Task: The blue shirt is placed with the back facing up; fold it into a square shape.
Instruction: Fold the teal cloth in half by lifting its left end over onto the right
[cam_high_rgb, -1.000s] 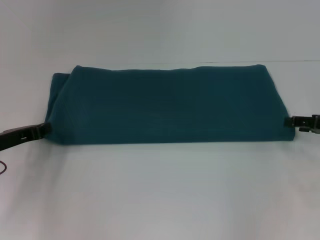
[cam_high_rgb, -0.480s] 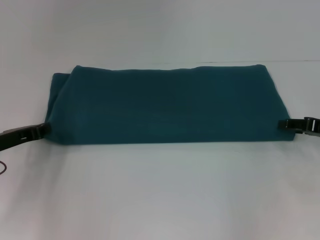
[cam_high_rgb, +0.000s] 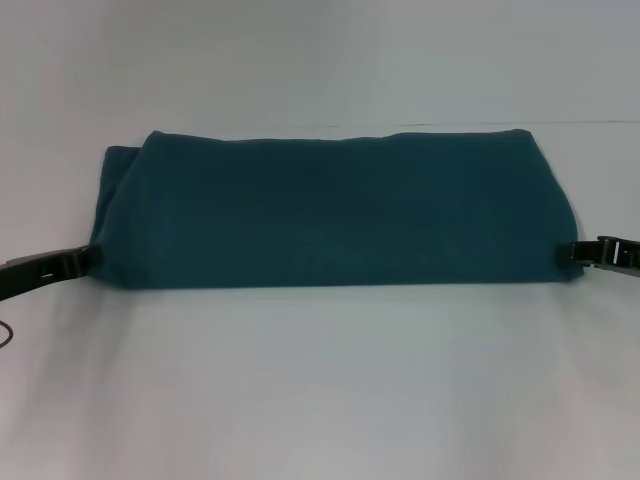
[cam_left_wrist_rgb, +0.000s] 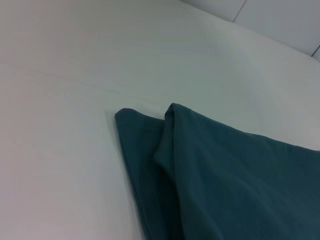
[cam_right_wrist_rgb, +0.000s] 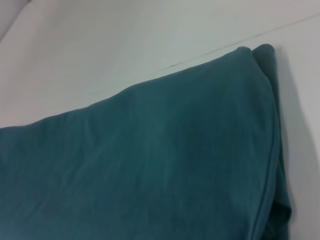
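We seem to be in a bare test space — a lab or studio, not a home. A plain white table (cam_high_rgb: 320, 390) fills our view, with grey tiled floor beyond its edge — nothing domestic around.

Table: (cam_high_rgb: 320, 390) plain white, matte, fills most of the head view.
Across the top: thin dark seam (cam_high_rgb: 590, 122).
Light: soft, even.

No readable text, labels, brands, numbers or signs anywhere in view.
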